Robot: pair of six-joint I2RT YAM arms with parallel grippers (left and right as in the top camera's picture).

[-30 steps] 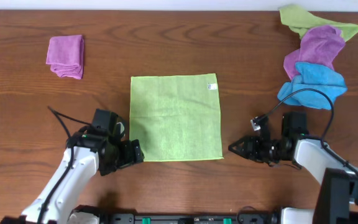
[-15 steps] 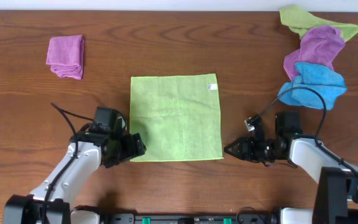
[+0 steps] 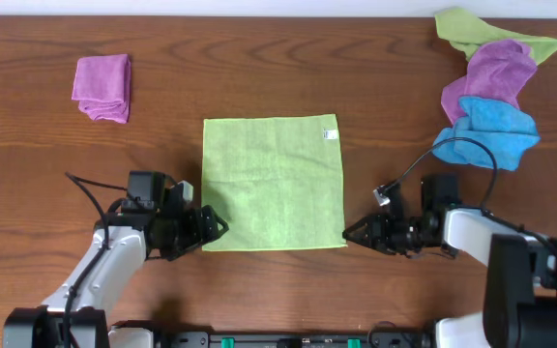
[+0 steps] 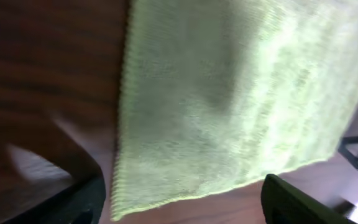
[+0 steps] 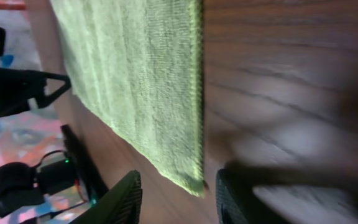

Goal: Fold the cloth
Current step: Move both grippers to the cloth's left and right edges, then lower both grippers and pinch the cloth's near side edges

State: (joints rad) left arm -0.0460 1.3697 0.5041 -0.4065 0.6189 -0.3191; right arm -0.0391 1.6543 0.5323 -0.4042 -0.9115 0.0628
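Cloth (image 3: 274,184): lime-green square, spread flat on the wooden table (image 3: 259,68), its edges roughly square to the table's edges; this is the landmark for all places below.
Tag (image 3: 330,133): small white label at the cloth's far right corner; there are faint marks on it, too small to read.
Other writing: no brand or lettering can be read on the cloths or arms.
Left gripper (image 3: 219,225): at the cloth's near left corner, low to the table, with the fingers spread apart and nothing between them.
Left wrist view: the cloth (image 4: 229,93) fills most of the frame, its near corner lying between the two dark fingers (image 4: 86,196); the picture is blurred.
Right gripper (image 3: 349,233): at the cloth's near right corner, tip just beside the edge, fingers parted and holding nothing.
Right wrist view: the corner of the cloth (image 5: 135,74) sits between the two fingertips (image 5: 126,196); whether they touch it I cannot tell.
Folded purple cloth (image 3: 102,87): well beyond the cloth's far left corner.
Pile of cloths: well off from the cloth's far right corner, with a duller green cloth (image 3: 491,34) farthest, a purple one (image 3: 496,72) in the middle and a blue one (image 3: 486,130) nearest.
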